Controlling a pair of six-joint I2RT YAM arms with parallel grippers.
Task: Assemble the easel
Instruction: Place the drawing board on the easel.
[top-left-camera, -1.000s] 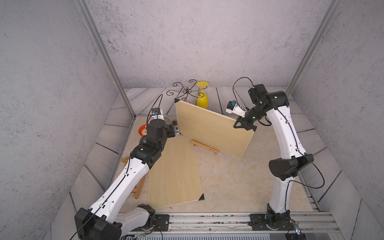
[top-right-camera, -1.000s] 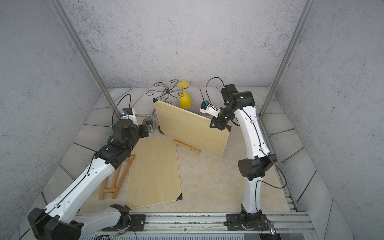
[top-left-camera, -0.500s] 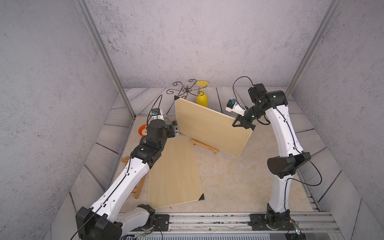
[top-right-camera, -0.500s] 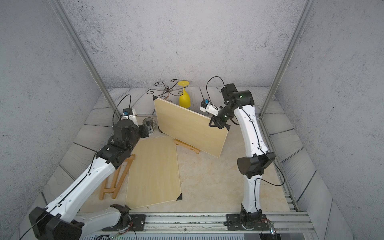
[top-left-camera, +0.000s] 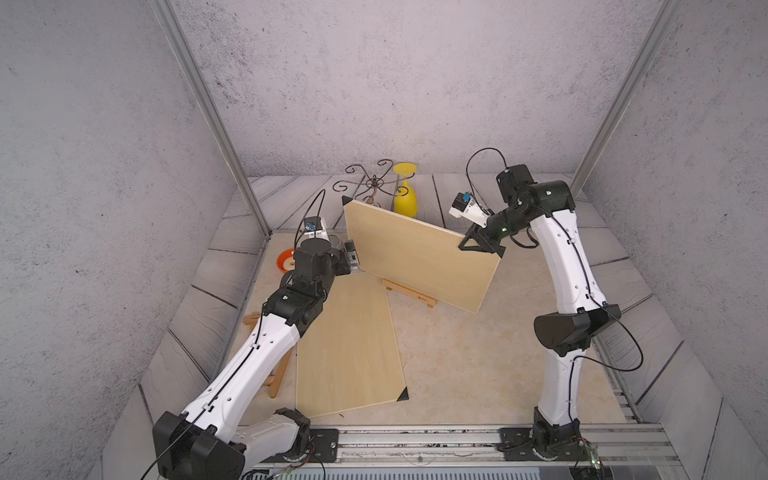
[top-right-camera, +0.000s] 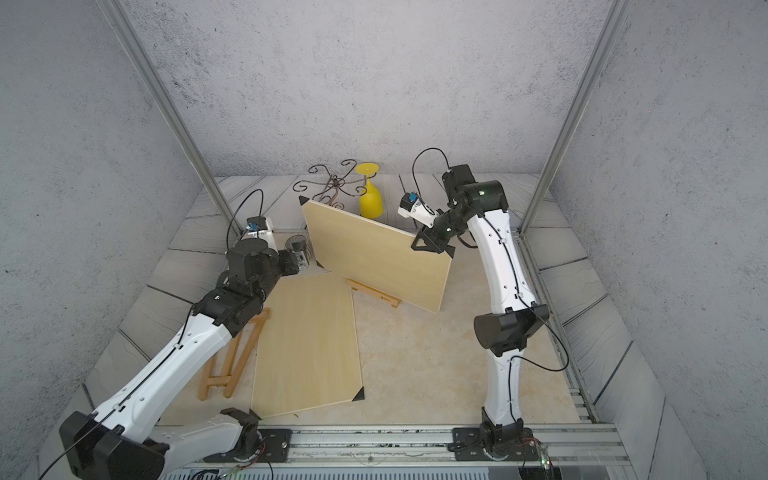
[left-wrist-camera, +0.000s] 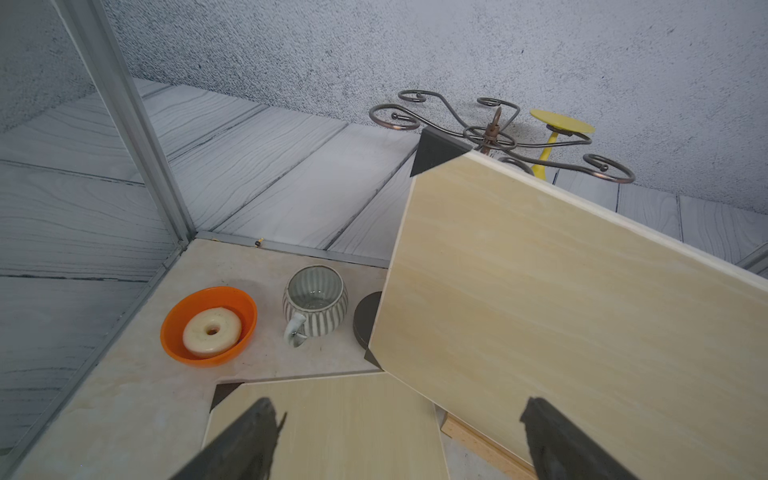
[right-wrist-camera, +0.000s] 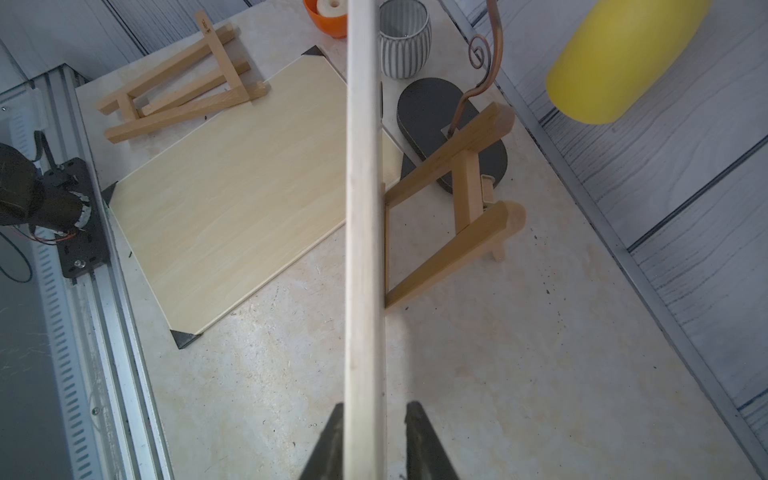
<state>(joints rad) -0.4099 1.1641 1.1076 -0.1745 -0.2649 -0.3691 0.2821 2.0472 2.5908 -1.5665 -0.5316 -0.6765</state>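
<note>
I read right gripper (top-left-camera: 478, 246) loose around upright board (top-left-camera: 415, 253) top-right corner, board not yet leaning on easel (right-wrist-camera: 466, 187); left gripper (left-wrist-camera: 401, 419) spread, empty.

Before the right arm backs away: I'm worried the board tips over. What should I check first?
1. Lean: upright board does not yet rest against standing easel: not ok.
2. Seat: its lower edge on the ledge: cannot tell.
3. Release: right gripper straddles the top edge, with a gap on one side: ok.
4. Spare arm: left gripper open, empty, near the board's side edge: ok.
5. Remaining work: second easel lies folded beside the flat board: not ok.
</note>
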